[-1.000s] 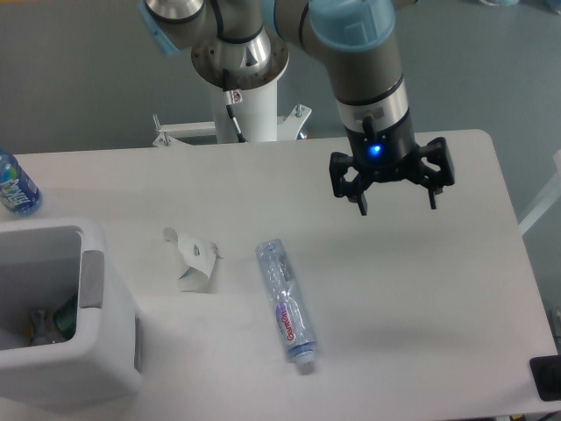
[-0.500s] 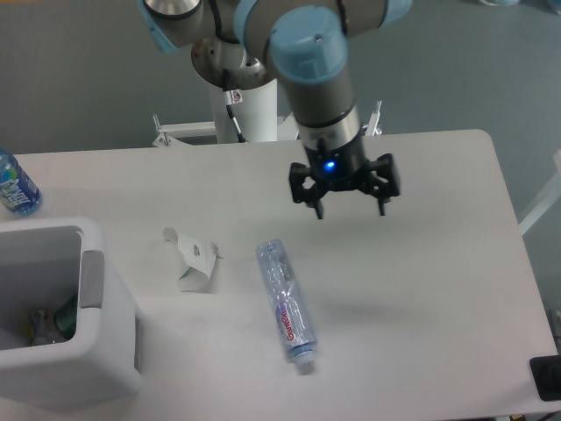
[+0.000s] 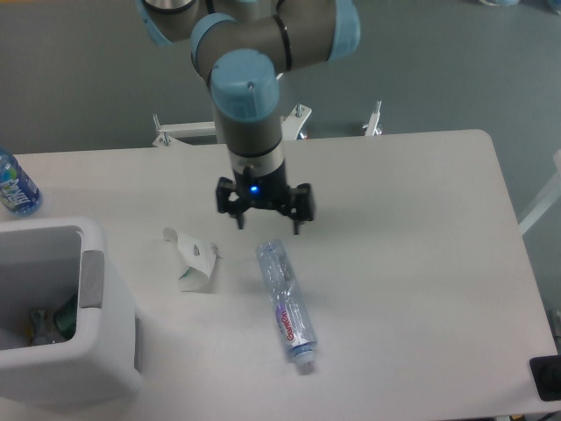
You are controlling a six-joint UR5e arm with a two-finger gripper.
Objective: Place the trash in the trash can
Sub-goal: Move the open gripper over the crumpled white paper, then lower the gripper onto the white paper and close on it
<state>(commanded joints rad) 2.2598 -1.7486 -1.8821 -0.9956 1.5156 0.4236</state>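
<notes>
Near the middle of the frame the gripper (image 3: 267, 220) hangs above the bench (image 3: 421, 263), fingers spread wide and holding nothing. Just below lies the crushed bottle (image 3: 286, 303), the card scrap (image 3: 195, 258) left of it. The trash can (image 3: 88, 351) waits lower left. I think the approach is in hand; next it must descend and close on one piece.

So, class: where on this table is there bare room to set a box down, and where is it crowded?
Bare: the whole right half of the table, from the crushed bottle to the right edge, and the near strip between the trash can and the bottle. Crowded: the left middle, where the card scrap, the bottle and the open gripper above them sit close, and the blue-labelled bottle at far left.
</notes>
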